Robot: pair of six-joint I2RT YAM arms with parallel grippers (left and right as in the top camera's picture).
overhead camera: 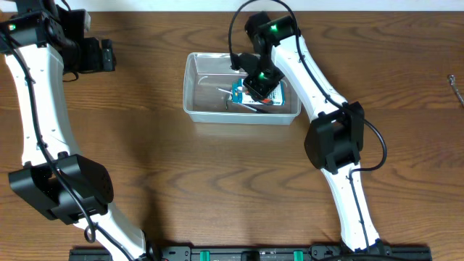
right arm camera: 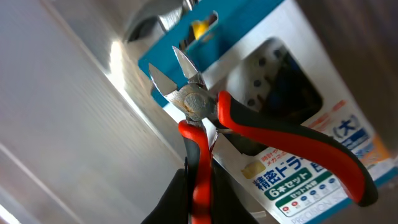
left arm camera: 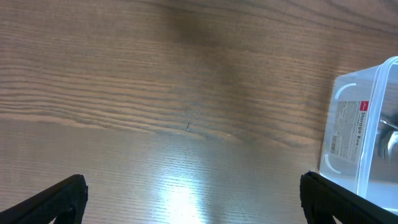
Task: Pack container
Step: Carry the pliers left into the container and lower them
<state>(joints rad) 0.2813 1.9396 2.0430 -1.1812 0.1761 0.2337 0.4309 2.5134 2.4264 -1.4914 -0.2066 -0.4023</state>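
The clear plastic container (overhead camera: pixel 205 74) stands at the table's middle back; its end wall with a label shows in the left wrist view (left arm camera: pixel 356 134). A blue-and-white screwdriver-set box (overhead camera: pixel 283 96) lies inside it. My right gripper (overhead camera: pixel 259 87) is down in the container, shut on one red handle of the cutting pliers (right arm camera: pixel 200 107). The pliers lie against the box (right arm camera: pixel 298 130), with my fingers (right arm camera: pixel 200 196) on either side of the handle. My left gripper (overhead camera: pixel 109 55) is open and empty over bare table left of the container, its fingertips wide apart (left arm camera: pixel 193 205).
A small metal tool (overhead camera: pixel 454 87) lies at the table's far right edge. A silvery item (overhead camera: pixel 217 88) lies in the container's left half. Bare wood (overhead camera: pixel 217 174) spreads in front of the container.
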